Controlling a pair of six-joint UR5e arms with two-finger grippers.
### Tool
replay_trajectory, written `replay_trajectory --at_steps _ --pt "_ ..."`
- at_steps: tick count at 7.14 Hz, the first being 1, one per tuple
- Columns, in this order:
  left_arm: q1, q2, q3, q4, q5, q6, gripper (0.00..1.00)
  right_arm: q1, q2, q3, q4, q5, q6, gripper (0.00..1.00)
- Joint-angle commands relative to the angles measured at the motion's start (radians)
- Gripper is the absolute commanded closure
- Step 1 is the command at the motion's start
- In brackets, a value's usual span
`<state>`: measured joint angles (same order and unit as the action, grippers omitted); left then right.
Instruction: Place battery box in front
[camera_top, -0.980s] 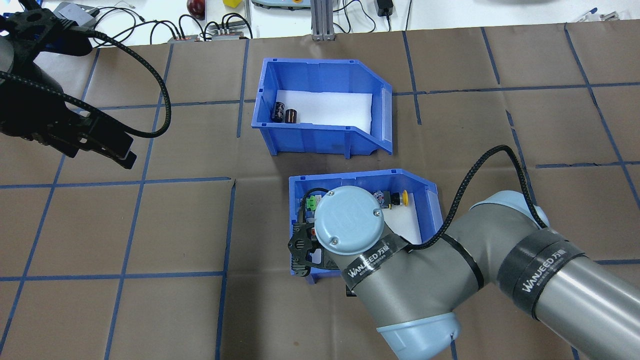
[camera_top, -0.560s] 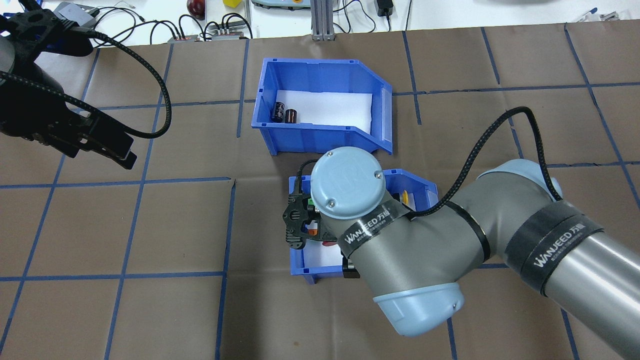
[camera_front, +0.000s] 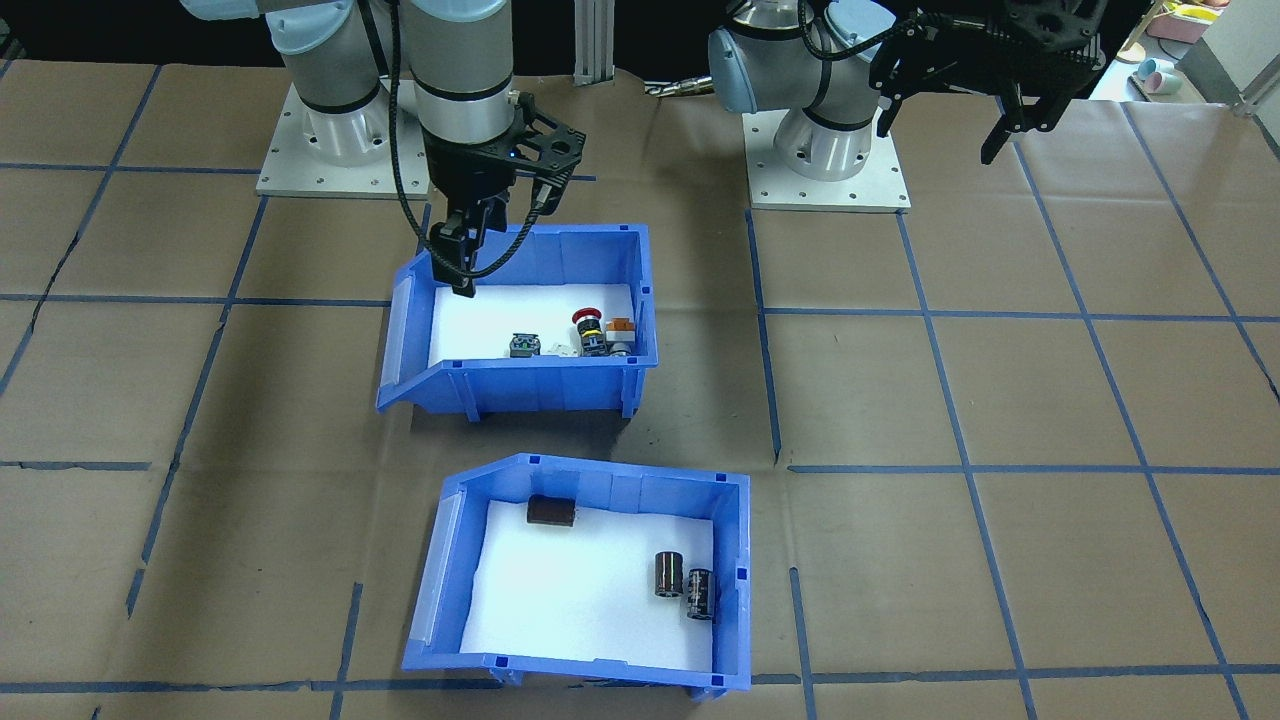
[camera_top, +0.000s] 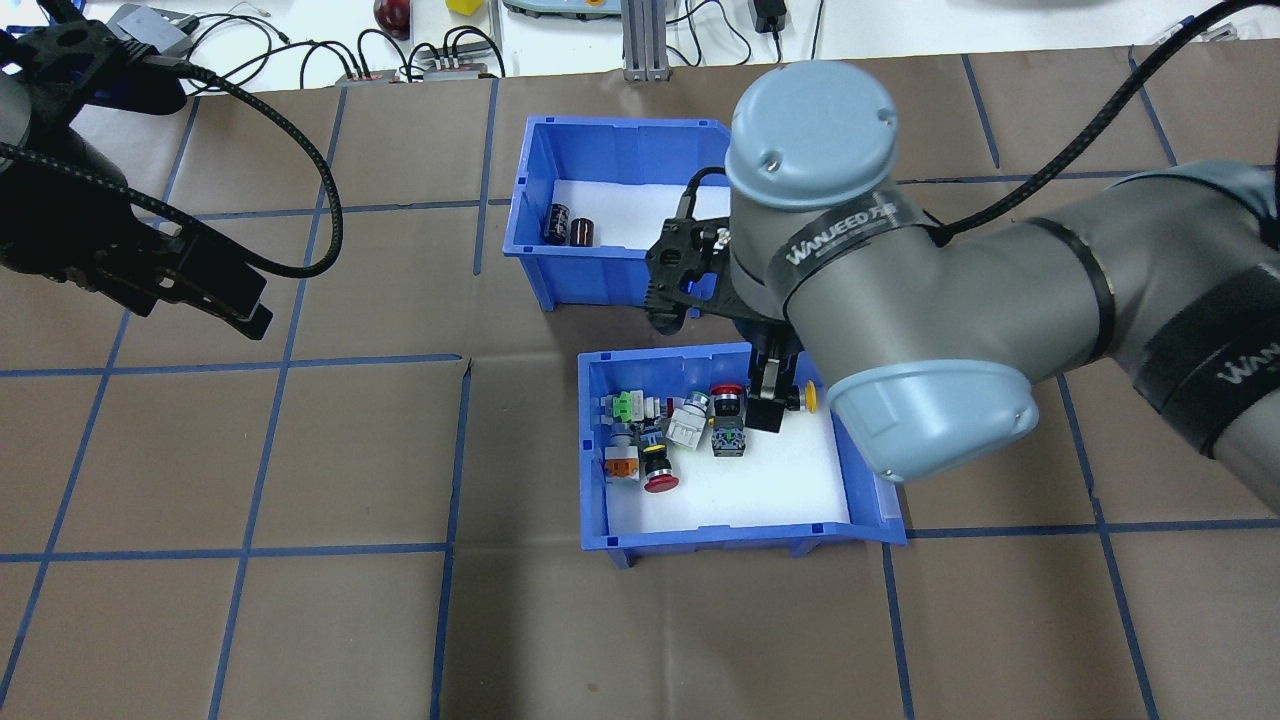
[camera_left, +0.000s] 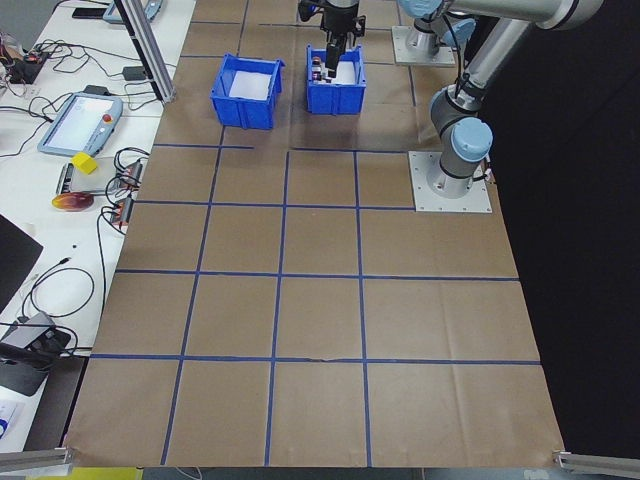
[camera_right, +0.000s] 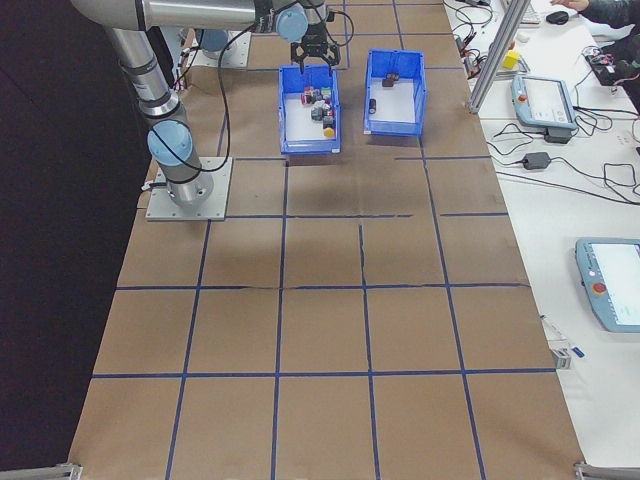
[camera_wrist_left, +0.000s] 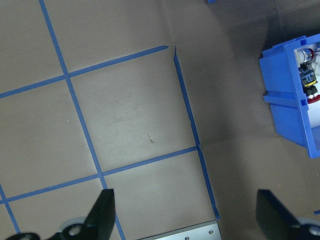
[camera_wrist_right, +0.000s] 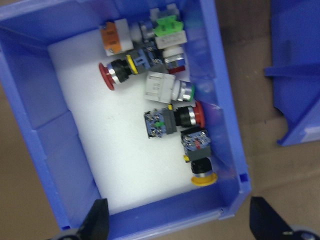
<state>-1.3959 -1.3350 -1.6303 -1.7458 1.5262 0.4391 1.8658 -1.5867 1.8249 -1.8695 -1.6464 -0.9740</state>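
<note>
The battery box (camera_top: 620, 278) is the blue bin with a white liner on the far side of the table from the robot. Dark cylindrical cells (camera_front: 668, 574) lie in it, three in the front-facing view. The battery box (camera_front: 590, 487) touches no gripper. My right gripper (camera_top: 770, 400) hangs open, raised over the other blue bin (camera_top: 720, 538), which holds coloured push-button switches (camera_wrist_right: 170, 90). In the right wrist view its fingertips (camera_wrist_right: 95, 220) stand wide apart above that bin (camera_wrist_right: 30, 100). Well off to the robot's left, my left gripper (camera_top: 250, 305) is open and empty over bare table.
The two bins sit close together, the switch bin (camera_front: 540, 385) nearer the robot. Brown paper with blue tape lines covers the table (camera_top: 330, 450). Cables and small devices (camera_top: 420, 60) lie beyond the far edge. The arm bases (camera_front: 830, 160) stand at the robot side.
My right arm has lifted from the switch bin's left wall and swung toward the far right, now partly covering the battery box from overhead. Both bins and the left arm stayed put.
</note>
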Motion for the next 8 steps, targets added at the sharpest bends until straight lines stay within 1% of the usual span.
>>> replay_trajectory --at_steps 1,2,4,5,6,7,8 --pt "0.002 0.0 0.001 0.002 0.006 0.003 0.01 -0.184 -0.002 -0.044 0.016 0.007 0.064 0.0" --pt "0.0 0.002 0.001 0.002 0.006 0.001 0.01 -0.248 -0.004 -0.068 0.064 0.007 0.265 0.0" --pt "0.002 0.004 0.001 0.002 0.006 0.006 0.01 -0.309 0.001 -0.149 0.121 0.011 0.609 0.0" --pt "0.002 0.0 0.001 0.003 0.006 -0.002 0.01 -0.319 -0.001 -0.185 0.191 0.016 0.781 0.0" --pt "0.002 0.002 0.001 0.002 0.006 0.007 0.01 -0.323 0.005 -0.215 0.246 0.067 0.878 0.0" --pt "0.002 0.0 0.003 0.005 0.005 0.004 0.01 -0.324 0.004 -0.232 0.301 0.083 0.941 0.0" --pt "0.002 0.0 0.0 0.018 0.008 0.004 0.01 -0.323 -0.002 -0.228 0.312 0.08 0.977 0.0"
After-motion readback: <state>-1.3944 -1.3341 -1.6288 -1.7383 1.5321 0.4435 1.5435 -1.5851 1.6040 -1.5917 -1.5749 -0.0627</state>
